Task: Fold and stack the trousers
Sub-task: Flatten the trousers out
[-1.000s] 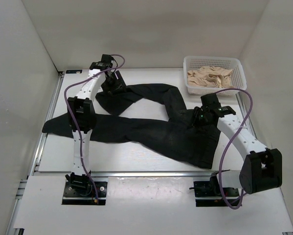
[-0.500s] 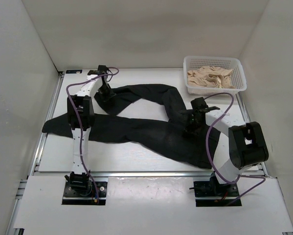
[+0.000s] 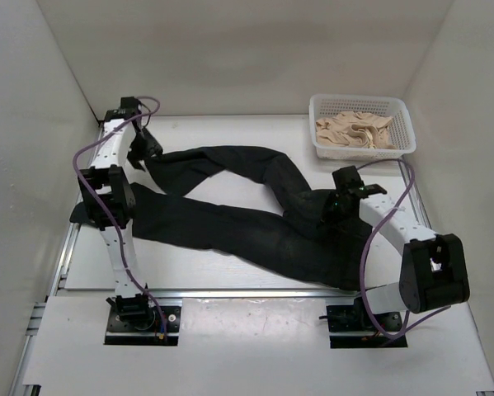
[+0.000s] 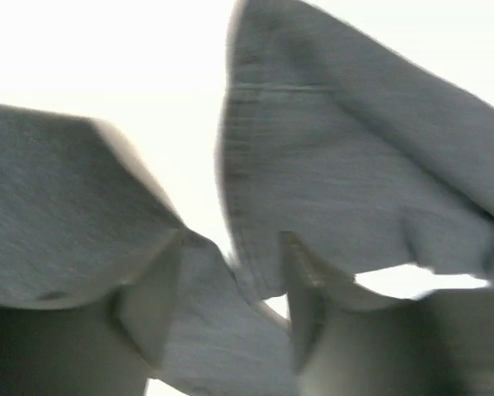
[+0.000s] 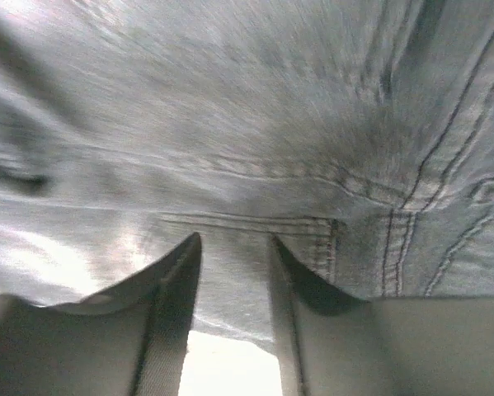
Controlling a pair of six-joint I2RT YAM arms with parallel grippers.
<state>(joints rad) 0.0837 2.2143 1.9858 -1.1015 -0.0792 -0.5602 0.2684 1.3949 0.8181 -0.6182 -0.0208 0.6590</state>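
At the far left corner of the white table [image 3: 230, 124], the left gripper [image 3: 144, 148] is above the cuff end of one leg of the trousers [image 3: 230, 227], its jaws open and empty over the black cloth. The left wrist view shows a fold of the fabric running down between the two fingers [image 4: 148, 318], with more cloth lying beyond the finger on the left. The trousers lie spread across the middle of the table. The leg beneath the left gripper arcs along the far side toward the right. The other leg lies flat nearer the arms, its cuff reaching the table's left edge beneath the left arm. Both legs meet at the seat and waist on the right side, near the front edge. There the right gripper [image 3: 332, 204] sits where the legs join, jaws partly open over the fabric. The right wrist view shows stitched seams just beyond its fingers [image 5: 176, 301] and cloth and white table below, through the open gap between them. In the far right corner stands a white basket [image 3: 358, 153] holding crumpled beige cloth [image 3: 354, 130], near the trousers but apart from them.
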